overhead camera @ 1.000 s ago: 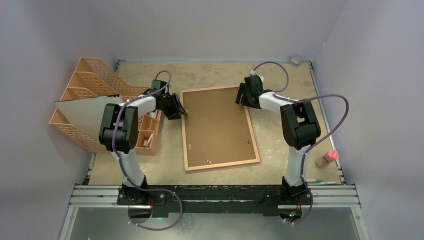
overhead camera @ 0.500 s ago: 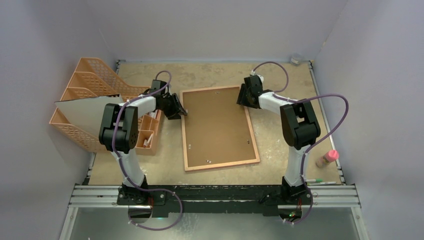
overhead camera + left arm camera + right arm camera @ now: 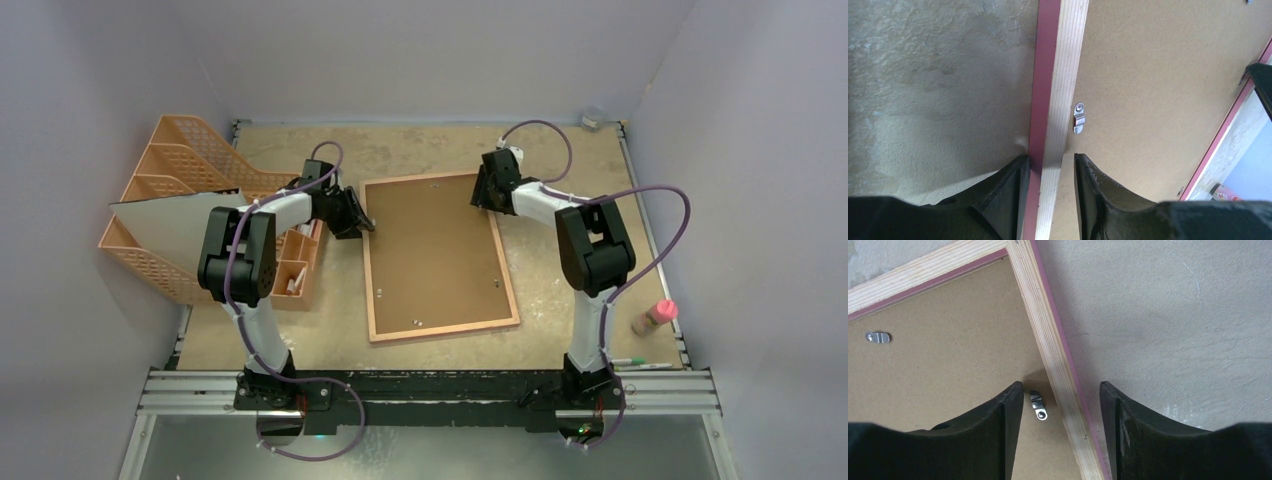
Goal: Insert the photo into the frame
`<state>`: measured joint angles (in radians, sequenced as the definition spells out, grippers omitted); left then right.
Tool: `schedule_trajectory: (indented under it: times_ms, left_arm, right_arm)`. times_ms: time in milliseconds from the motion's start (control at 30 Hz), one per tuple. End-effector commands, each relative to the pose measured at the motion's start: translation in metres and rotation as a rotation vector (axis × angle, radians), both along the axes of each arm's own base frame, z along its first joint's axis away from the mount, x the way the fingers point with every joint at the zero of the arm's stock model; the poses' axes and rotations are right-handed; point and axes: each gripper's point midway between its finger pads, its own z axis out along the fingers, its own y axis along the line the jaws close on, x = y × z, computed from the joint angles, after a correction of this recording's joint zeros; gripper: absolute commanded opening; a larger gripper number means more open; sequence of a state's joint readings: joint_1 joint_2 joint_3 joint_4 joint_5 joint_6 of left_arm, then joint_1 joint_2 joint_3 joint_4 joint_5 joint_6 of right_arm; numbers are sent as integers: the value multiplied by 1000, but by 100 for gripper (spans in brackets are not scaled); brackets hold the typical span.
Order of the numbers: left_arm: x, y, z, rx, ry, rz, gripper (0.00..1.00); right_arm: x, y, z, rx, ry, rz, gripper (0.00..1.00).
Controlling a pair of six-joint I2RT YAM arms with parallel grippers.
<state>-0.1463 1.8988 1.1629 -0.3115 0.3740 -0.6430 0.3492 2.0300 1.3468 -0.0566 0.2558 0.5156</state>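
Your frame (image 3: 445,330) lies face down in the middle of the bench (image 3: 420,150), with the brown backing board (image 3: 435,250) seated in it. The photo shows in no view, so you cannot yet count it as in. The left pincer (image 3: 1048,162) straddles the left rail closely; I cannot tell whether it is clamped. The right pincer (image 3: 1060,387) stands apart astride the right rail near the far corner. Since a second ago it has edged toward that corner; the frame has not moved.

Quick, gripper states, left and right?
Left gripper: closed on the frame rim.
Right gripper: open, fingers either side of the frame's edge, not touching it.
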Motion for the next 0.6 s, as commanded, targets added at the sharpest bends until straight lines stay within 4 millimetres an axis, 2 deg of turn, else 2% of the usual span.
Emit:
schedule_trajectory:
  times_ms: [0, 100, 200, 300, 567]
  left_arm:
    - [-11, 5, -15, 32, 36, -12, 40]
    - [-11, 5, -15, 33, 37, -12, 40]
    - [-11, 5, -16, 33, 38, -13, 40]
    - [-12, 5, -16, 33, 39, -13, 40]
    - [-12, 5, -17, 33, 40, -14, 40]
  right_arm:
    - [-25, -17, -25, -117, 108, 14, 59]
    - [-28, -15, -20, -111, 101, 43, 58]
    - [-31, -10, -16, -91, 97, 85, 64]
    - [-34, -11, -14, -89, 100, 92, 65]
    - [-40, -9, -17, -80, 114, 110, 52]
